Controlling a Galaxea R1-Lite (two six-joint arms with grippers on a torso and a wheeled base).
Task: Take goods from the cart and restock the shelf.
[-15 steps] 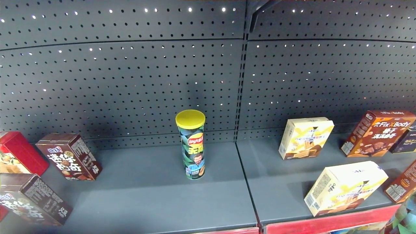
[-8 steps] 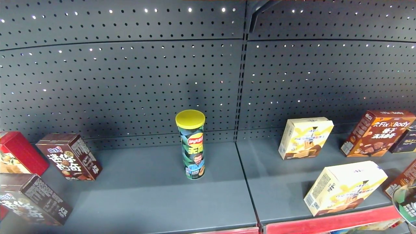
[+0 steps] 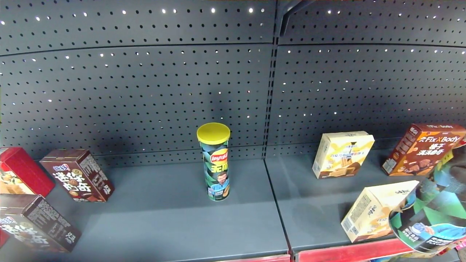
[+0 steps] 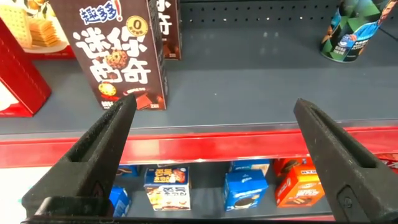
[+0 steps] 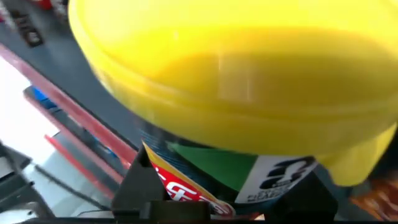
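A dark grey perforated metal back panel (image 3: 145,91) rose behind the grey metal shelf (image 3: 164,218); light showed through some holes.

The left gripper (image 4: 214,102) hangs wide open before the grey shelf (image 4: 242,87). A brown box (image 4: 118,53) stands there beside a red box (image 4: 15,84), a chip can (image 4: 349,34) well apart.

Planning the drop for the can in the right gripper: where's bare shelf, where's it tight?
Widest bare patch: shelf between the dark brown box and the standing can. A narrower one lies between that can and the rear cream box. The right end is crowded: boxes close together, with the held can in front.
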